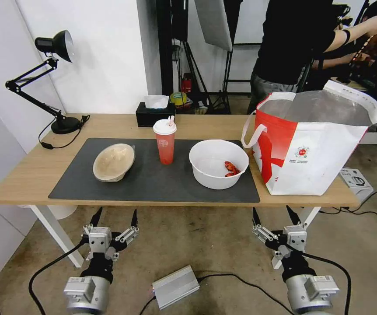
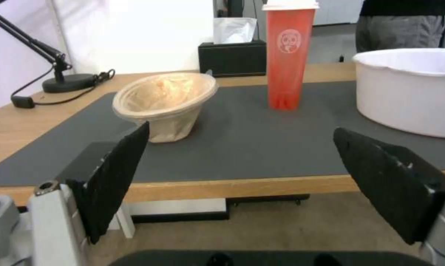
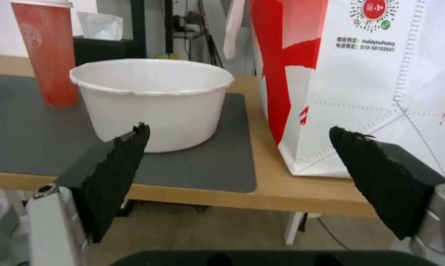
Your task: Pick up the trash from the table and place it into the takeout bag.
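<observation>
On the dark grey mat of the light-wood table lie three pieces of trash: a tan paper-pulp bowl standing upright at the left, a red drink cup with a white lid in the middle, and a large white bowl holding red scraps. The takeout bag stands open at the table's right end. My left gripper and right gripper hang open in front of the table's front edge, both empty.
A black desk lamp stands at the back left and a black tissue box behind the cup. A small white box sits on the floor right of the bag. A silver unit and cables lie on the floor between my arms.
</observation>
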